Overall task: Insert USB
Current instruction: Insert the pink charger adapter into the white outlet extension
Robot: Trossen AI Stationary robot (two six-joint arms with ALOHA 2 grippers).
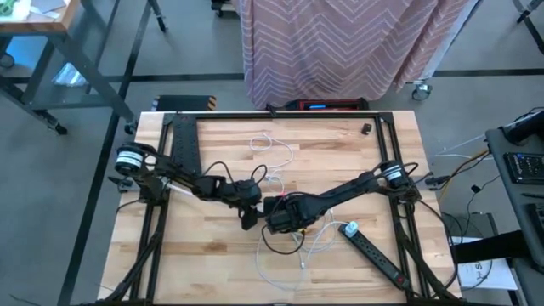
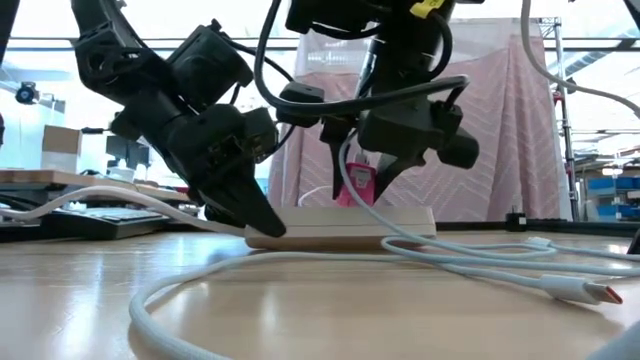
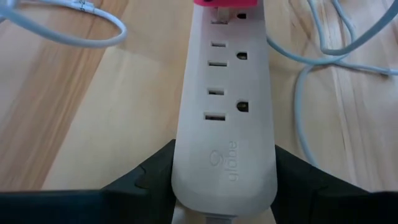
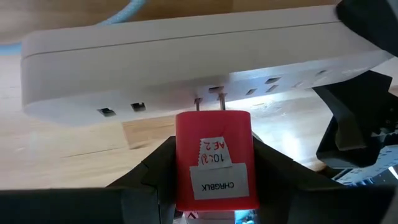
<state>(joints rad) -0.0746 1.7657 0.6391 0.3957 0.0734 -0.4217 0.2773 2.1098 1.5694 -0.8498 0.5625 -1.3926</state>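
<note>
The left tool [image 3: 224, 186] is clamped around one end of the white power strip [image 3: 222, 106], pinning it flat on the wooden worktop [image 1: 212, 263]. The right tool [image 4: 214, 180] grips a red charger [image 4: 214, 158] by its sides, with the two metal prongs [image 4: 210, 103] pointing at the strip. Those prongs sit right at a pair of slots and look only partly in; bare metal shows between the charger's face and the strip.

In the low view the charger hangs over the middle of the strip, with the right tool above it and the left tool angled down onto the near end.

From here the push is the risky part. If the prongs are slightly off the slots or the charger is tilted, pressing could bend them or make the charger slip between the fingers. Force off the line of the slots could also lift or twist the strip in the left tool's hold. Loose white cables [image 2: 400, 262] lie all around, and one with a free plug [image 2: 590, 293] rests near the strip; an arm could snag them.
</note>
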